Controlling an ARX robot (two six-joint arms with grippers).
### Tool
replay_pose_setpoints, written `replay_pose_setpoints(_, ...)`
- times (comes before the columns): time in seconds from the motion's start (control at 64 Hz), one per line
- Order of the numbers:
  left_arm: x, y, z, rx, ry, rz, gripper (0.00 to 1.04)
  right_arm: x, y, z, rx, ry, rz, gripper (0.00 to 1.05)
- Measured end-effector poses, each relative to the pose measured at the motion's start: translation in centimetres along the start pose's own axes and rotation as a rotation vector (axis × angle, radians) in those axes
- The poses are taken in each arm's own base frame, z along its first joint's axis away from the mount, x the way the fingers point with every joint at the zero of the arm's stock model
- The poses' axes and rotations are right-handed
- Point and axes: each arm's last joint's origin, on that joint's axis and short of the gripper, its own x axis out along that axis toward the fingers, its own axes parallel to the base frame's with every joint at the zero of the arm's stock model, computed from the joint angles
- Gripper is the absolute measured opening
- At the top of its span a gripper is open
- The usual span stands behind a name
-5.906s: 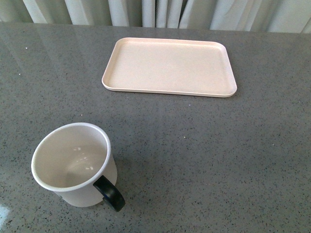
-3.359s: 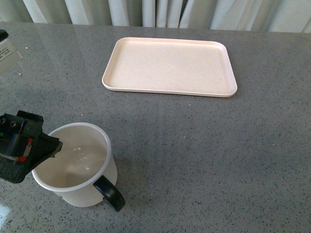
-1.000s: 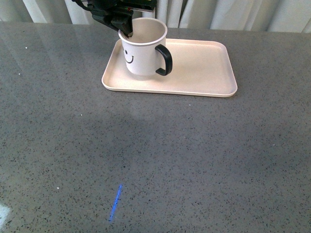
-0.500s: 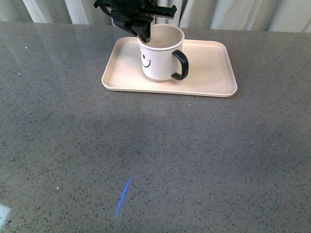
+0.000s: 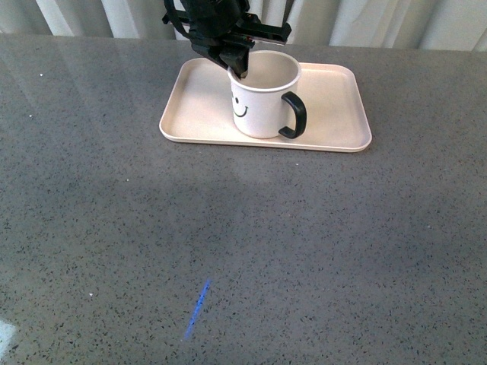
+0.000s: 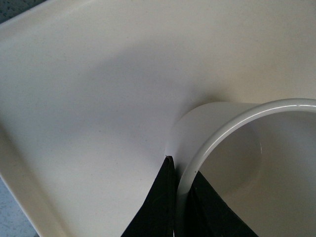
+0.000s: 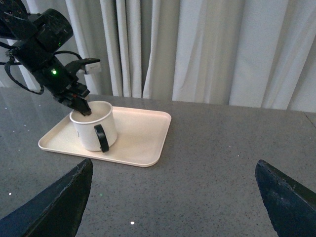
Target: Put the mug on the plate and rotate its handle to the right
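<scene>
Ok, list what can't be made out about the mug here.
Mug base: front view, its own wall hides its far edge.
Handle: left wrist view, beyond the frame edge.
Smiley: front view, partly curves out of sight; right wrist view, faces away.

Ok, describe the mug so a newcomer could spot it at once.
On the grey speckled table, look to the far side for the cream rectangular plate by the curtains. The mug stands upright on it, the left gripper pinching its rim. It is the only cup: white, with a black smiley face and a black handle pointing right.
</scene>
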Motion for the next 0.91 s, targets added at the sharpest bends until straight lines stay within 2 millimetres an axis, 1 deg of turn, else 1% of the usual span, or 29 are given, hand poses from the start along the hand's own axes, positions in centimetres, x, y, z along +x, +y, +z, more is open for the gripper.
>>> replay_pose_setpoints(0.219, 0.2, -0.3, 0.1, 0.003, -0.001, -0.005, 0.02, 0.0, 0.0, 0.0, 0.000, 0.000, 0.000, 0.96)
replay_pose_setpoints(0.359, 0.2, -0.4, 0.2, 0.003, -0.002, -0.009, 0.22, 0.0, 0.0, 0.0, 0.000, 0.000, 0.000, 0.96)
replay_pose_setpoints(0.422, 0.2, -0.4, 0.2, 0.004, -0.005, -0.014, 0.36, 0.0, 0.0, 0.0, 0.000, 0.000, 0.000, 0.96)
replay_pose_setpoints(0.453, 0.2, -0.4, 0.3, 0.005, -0.007, -0.016, 0.40, 0.0, 0.0, 0.0, 0.000, 0.000, 0.000, 0.96)
replay_pose_setpoints(0.469, 0.3, -0.4, 0.3, 0.006, -0.010, -0.017, 0.43, 0.0, 0.0, 0.0, 0.000, 0.000, 0.000, 0.96)
replay_pose_setpoints(0.547, 0.1, -0.5, 0.2, 0.009, -0.025, -0.022, 0.54, 0.0, 0.0, 0.0, 0.000, 0.000, 0.000, 0.96)
replay_pose_setpoints(0.562, 0.1, -0.5, 0.2, 0.009, -0.028, -0.024, 0.58, 0.0, 0.0, 0.0, 0.000, 0.000, 0.000, 0.96)
replay_pose_setpoints(0.609, -0.1, -0.6, 0.1, 0.011, -0.034, -0.025, 0.63, 0.0, 0.0, 0.0, 0.000, 0.000, 0.000, 0.96)
replay_pose_setpoints(0.672, -0.9, -0.8, -0.1, 0.015, -0.052, -0.026, 0.74, 0.0, 0.0, 0.0, 0.000, 0.000, 0.000, 0.96)
replay_pose_setpoints(0.703, -1.3, -0.8, -0.2, 0.015, -0.058, -0.025, 0.77, 0.0, 0.0, 0.0, 0.000, 0.000, 0.000, 0.96)
replay_pose_setpoints(0.719, -1.8, -0.9, -0.2, 0.017, -0.068, -0.024, 0.81, 0.0, 0.0, 0.0, 0.000, -0.001, 0.000, 0.96)
replay_pose_setpoints(0.75, -2.3, -0.9, -0.2, 0.018, -0.081, -0.024, 0.84, 0.0, 0.0, 0.0, 0.000, 0.000, 0.000, 0.96)
replay_pose_setpoints(0.766, -3.0, -0.9, -0.2, 0.020, -0.096, -0.024, 0.88, 0.0, 0.0, 0.0, 0.000, 0.000, 0.000, 0.96)
replay_pose_setpoints(0.797, -3.7, -1.0, -0.3, 0.018, -0.114, -0.025, 0.91, 0.0, 0.0, 0.0, 0.000, 0.000, 0.000, 0.96)
replay_pose_setpoints(0.812, -4.5, -1.0, -0.3, 0.017, -0.132, -0.027, 0.95, 0.0, 0.0, 0.0, 0.000, 0.000, 0.000, 0.96)
replay_pose_setpoints(0.844, -5.7, -0.9, -0.4, 0.014, -0.163, -0.020, 0.97, 0.0, 0.0, 0.0, 0.000, 0.000, 0.000, 0.96)
replay_pose_setpoints(0.875, -6.6, -0.8, -0.4, 0.011, -0.187, -0.008, 0.97, 0.0, 0.0, 0.0, 0.000, 0.000, 0.000, 0.96)
replay_pose_setpoints(0.906, -8.4, -0.5, -0.7, -0.001, -0.235, 0.015, 0.95, 0.0, 0.0, 0.0, 0.000, 0.000, 0.000, 0.96)
